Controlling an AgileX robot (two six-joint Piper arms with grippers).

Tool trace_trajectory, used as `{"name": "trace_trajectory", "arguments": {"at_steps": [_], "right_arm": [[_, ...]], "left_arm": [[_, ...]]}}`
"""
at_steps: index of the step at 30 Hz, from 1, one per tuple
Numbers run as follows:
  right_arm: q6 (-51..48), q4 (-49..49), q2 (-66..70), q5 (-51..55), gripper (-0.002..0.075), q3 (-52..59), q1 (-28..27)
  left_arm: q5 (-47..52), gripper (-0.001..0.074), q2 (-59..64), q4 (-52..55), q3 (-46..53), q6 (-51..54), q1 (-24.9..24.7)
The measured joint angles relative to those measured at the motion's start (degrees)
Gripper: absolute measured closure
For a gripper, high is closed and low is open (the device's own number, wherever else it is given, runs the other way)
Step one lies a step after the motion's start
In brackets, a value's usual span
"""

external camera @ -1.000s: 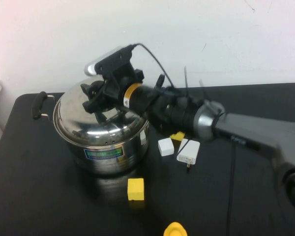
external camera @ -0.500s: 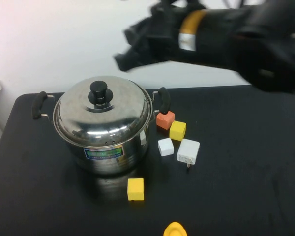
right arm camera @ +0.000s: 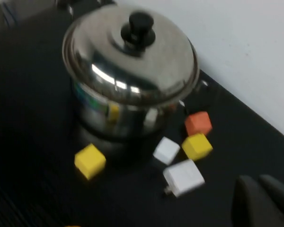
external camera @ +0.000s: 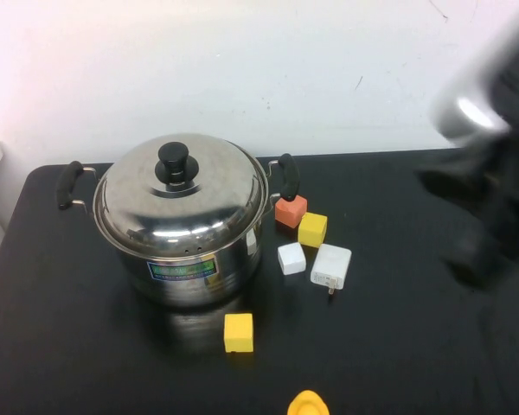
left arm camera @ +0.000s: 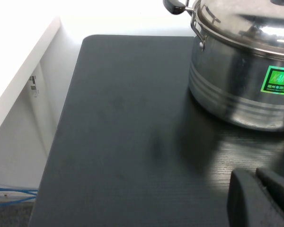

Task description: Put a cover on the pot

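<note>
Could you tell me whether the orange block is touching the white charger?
No, the orange block sits apart from the white charger, with the yellow block between them.

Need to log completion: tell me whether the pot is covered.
Covered: the lid sits level on the pot. Right tool is up and away from the blocks; left tool is low beside the pot.

From above on our own side we look down the tabletop point(external camera: 86, 346). Our left wrist camera sits low beside the pot point(left arm camera: 241, 90); our right looks down from higher. All share the pot.
</note>
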Motion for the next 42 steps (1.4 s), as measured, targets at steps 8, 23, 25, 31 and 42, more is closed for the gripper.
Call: {"name": "trace_trajectory", "arguments": {"at_steps": [8, 23, 25, 31, 42], "right_arm": [[-1.2, -3.1, -16.0, -3.5, 0.0727, 15.6, 0.0], [-9.9, 6.8, -41.3, -24.7, 0.0728, 48.0, -19.0], [-13.6, 9.3, -45.6, -25.1, 0.0728, 50.5, -26.5], [-21.7, 16.5, -57.4, -25.3, 0.0728, 57.0, -47.0], [-7.9, 14.9, -66.1, -22.4, 0.0728, 66.8, -55.7]], "left_arm": [[0.0, 0.0737, 0.0, 0.0, 0.0, 0.1, 0.0], [0.0, 0.0737, 0.0, 0.0, 0.0, 0.1, 0.0], [0.0, 0.0737, 0.0, 0.0, 0.0, 0.1, 0.0], [0.0, 0.0737, 0.0, 0.0, 0.0, 0.1, 0.0], [0.0, 0.0737, 0.0, 0.0, 0.0, 0.1, 0.0]]}}
